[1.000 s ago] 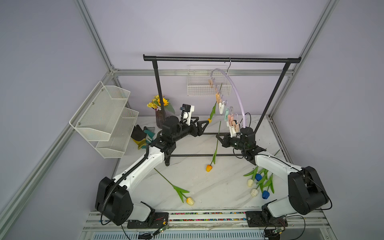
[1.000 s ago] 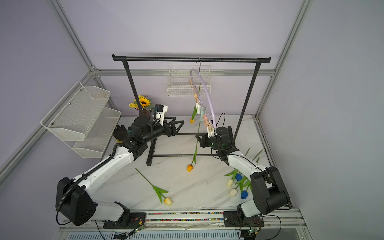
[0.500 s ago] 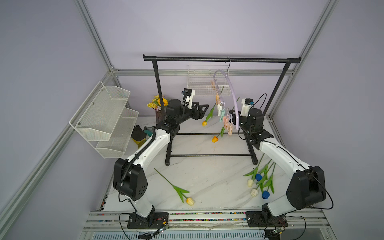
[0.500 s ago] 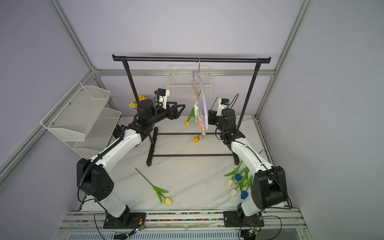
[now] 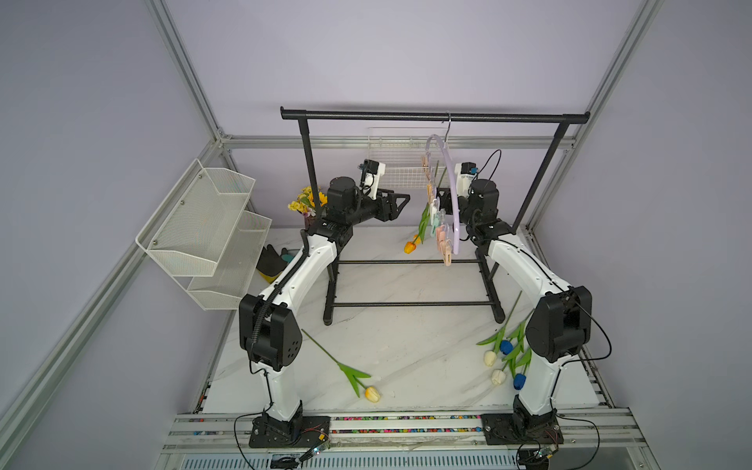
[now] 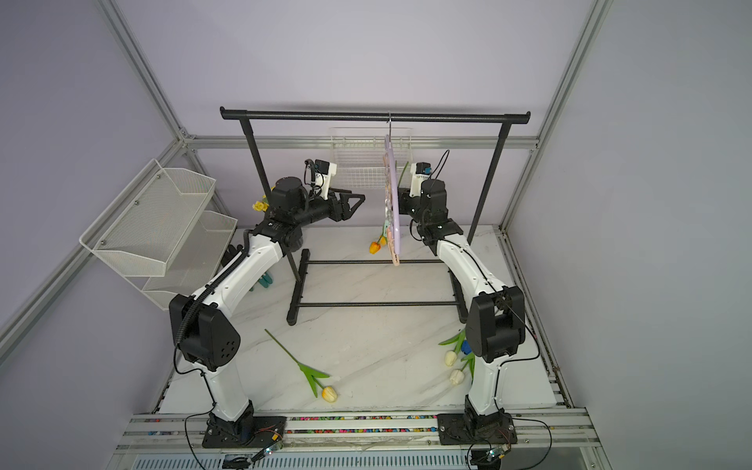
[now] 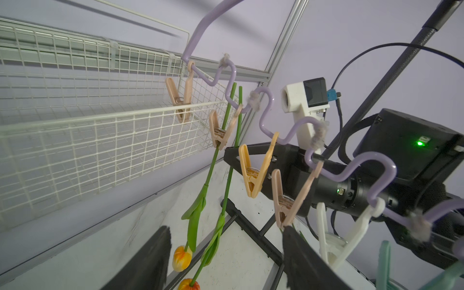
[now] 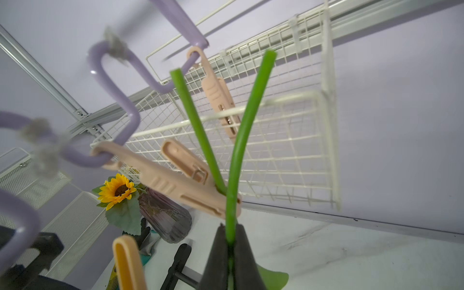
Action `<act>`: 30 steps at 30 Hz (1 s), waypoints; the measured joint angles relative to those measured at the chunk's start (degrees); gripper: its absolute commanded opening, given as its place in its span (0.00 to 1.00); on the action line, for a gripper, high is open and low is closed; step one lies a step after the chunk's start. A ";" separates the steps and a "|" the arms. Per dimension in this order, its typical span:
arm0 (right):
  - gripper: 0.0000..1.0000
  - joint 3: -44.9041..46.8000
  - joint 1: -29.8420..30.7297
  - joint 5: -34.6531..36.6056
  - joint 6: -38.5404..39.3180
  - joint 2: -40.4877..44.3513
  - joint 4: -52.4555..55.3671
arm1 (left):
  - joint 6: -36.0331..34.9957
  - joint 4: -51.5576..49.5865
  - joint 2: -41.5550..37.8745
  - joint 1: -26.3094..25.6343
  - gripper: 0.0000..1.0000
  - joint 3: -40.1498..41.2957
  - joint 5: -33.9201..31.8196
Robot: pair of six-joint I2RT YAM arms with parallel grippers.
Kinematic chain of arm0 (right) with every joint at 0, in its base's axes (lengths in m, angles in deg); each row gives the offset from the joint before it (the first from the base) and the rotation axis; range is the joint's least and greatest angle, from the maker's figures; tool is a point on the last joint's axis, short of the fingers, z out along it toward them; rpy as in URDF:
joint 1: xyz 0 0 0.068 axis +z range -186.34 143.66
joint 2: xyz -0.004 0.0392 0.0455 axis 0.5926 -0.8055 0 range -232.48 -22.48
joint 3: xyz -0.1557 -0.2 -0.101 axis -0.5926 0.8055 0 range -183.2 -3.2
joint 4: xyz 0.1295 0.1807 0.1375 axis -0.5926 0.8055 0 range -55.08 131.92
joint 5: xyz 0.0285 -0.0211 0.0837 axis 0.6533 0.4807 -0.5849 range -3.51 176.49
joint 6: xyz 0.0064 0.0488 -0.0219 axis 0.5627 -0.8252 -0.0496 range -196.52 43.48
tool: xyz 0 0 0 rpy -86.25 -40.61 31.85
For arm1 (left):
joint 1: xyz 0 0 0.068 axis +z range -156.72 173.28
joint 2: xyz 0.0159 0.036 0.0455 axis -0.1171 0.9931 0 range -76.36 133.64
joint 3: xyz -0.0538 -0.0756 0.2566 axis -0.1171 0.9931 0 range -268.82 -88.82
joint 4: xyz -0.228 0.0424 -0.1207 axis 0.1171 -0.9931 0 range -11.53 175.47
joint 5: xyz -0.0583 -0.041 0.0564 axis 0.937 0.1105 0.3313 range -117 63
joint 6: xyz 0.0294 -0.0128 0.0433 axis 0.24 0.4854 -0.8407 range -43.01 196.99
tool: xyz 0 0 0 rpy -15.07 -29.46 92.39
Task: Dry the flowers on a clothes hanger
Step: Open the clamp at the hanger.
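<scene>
The lilac clothes hanger (image 5: 450,191) (image 6: 392,191) hangs by its hook from the black rack, edge-on in both top views. One tulip is pinched in a pink clip (image 7: 221,135) (image 8: 175,183), its yellow-orange head (image 7: 182,258) down. My right gripper (image 8: 231,241) (image 5: 445,207) is shut on the stem of a second, orange tulip (image 7: 188,285) right beside that clip's tip. My left gripper (image 5: 401,203) (image 7: 226,261) stands open left of the hanger, holding nothing. A yellow tulip (image 5: 372,394) and several white and blue ones (image 5: 504,358) lie on the table.
The black garment rack (image 5: 435,117) spans the back, its feet on the marble table (image 5: 407,346). A white wire basket (image 5: 396,175) is fixed behind the hanger. A mesh shelf (image 5: 203,228) hangs at left, with a sunflower vase (image 5: 305,203) and gloves (image 5: 272,260) nearby.
Both arms have risen to the hanger's clips. The right gripper carried the orange tulip up with it. The left jaws have narrowed slightly.
</scene>
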 measured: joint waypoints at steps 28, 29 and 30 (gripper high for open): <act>0.00 -12.31 1.90 -17.57 1.38 -6.01 3.15 | -1.77 -10.56 3.54 0.37 0.77 -10.19 1.95; 0.00 -12.31 1.90 -17.81 1.33 -6.01 3.15 | -1.73 -10.69 3.72 0.39 0.75 -10.43 1.95; 0.00 -12.28 1.90 -17.97 1.29 -6.01 3.15 | -1.70 -10.82 3.93 0.39 0.74 -10.62 1.95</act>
